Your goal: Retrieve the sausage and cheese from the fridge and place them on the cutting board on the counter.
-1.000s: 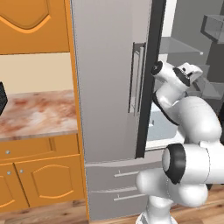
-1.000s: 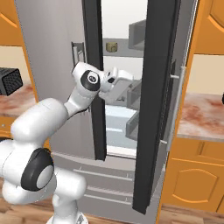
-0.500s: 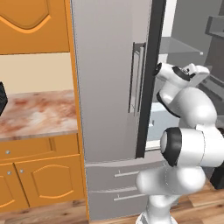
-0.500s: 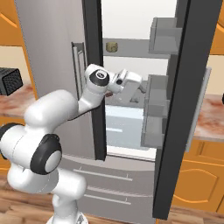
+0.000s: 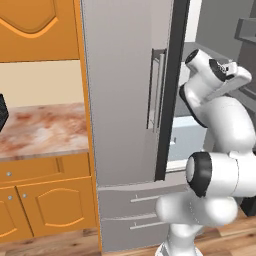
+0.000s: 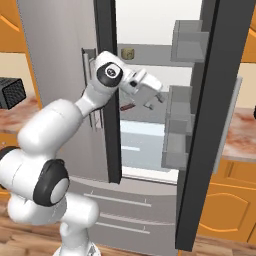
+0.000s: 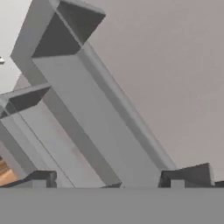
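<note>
while the fridge (image 6: 60, 75) stands with its right door swung open, the gripper (image 6: 152, 102) reaches into the lit interior with its jaws spread wide and nothing between them. the sausage (image 6: 127, 106) lies on a shelf just beside and behind the hand, and a small tan block, likely the cheese (image 6: 128, 53), sits on the shelf above. grey door bins (image 7: 74, 100) fill the hand view past the fingertips (image 7: 41, 179).

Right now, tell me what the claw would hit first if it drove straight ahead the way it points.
Most likely the grey door bins on the open fridge door. The open claw faces them in the hand view, though depth is hard to judge.
</note>
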